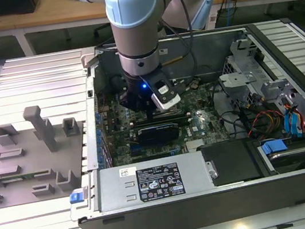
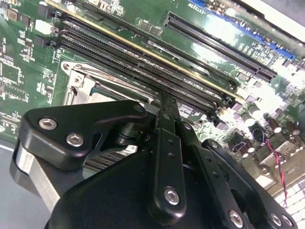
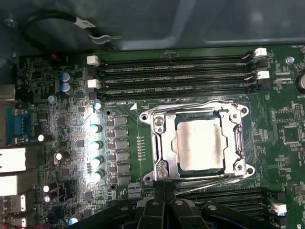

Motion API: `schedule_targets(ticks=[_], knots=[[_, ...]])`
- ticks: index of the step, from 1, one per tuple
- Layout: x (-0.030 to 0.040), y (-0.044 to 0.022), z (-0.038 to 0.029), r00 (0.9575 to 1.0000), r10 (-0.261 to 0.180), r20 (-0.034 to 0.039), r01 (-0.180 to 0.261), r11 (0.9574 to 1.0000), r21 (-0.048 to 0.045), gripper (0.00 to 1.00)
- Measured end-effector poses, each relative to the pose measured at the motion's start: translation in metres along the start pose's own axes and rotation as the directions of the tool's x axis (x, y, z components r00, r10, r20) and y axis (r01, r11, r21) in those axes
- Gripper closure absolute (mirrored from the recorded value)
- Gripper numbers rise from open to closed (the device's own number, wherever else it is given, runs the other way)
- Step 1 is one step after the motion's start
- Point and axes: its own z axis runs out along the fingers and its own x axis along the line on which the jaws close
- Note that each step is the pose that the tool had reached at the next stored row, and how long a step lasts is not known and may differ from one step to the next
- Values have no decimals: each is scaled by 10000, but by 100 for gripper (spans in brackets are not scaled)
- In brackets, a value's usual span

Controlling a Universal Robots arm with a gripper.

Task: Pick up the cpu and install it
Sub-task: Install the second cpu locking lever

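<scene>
1. On the exterior view's left, a grey block tray (image 1: 29, 163) lies on the slatted table (image 1: 37, 80), well apart from the arm.
2. At the middle, the arm (image 1: 136, 30) reaches down into the open case (image 1: 212, 198); its gripper (image 1: 152, 111) hangs low over the board (image 1: 200, 121), and the arm's body hides the socket in this view.
3. In the first wrist view the cpu (image 3: 198, 143) lies flat inside the socket frame (image 3: 159, 143), its silver top bare; glare blurs the capacitors left of the frame.
4. In the second wrist view the gripper (image 2: 164, 107) has its fingers pressed together with nothing between them, the tips just beside the memory slots (image 2: 143, 71); its black body covers most of the socket frame (image 2: 78, 88).
5. On the exterior view's right, drive bays and cables (image 1: 269, 119) are partly cut off by the case wall.
</scene>
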Motion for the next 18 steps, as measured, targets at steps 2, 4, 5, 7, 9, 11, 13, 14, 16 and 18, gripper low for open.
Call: schedule_targets(ticks=[2, 4, 5, 7, 9, 11, 13, 14, 16, 18], knots=[[-1, -16, -1, 10000, -61, -5, 61, 10000, -3, 89], [-1, -24, -2, 10000, -72, -6, 72, 10000, -4, 89], [-2, -30, -3, 10000, -71, -7, 71, 10000, -3, 89], [-3, -38, -3, 10000, -72, -6, 72, 10000, -4, 89], [-4, -47, -4, 10000, -71, -7, 71, 10000, -3, 89], [-5, -51, -4, 10000, -71, -6, 71, 10000, -3, 89], [-6, -52, -4, 10000, -72, -6, 72, 10000, -3, 89], [-5, -53, -4, 10000, -75, -7, 75, 10000, -8, 89], [-6, -54, -4, 9999, -108, -16, 108, 9999, -113, 89], [-5, -53, -4, 9999, -150, -26, 149, 9995, -276, 89]])
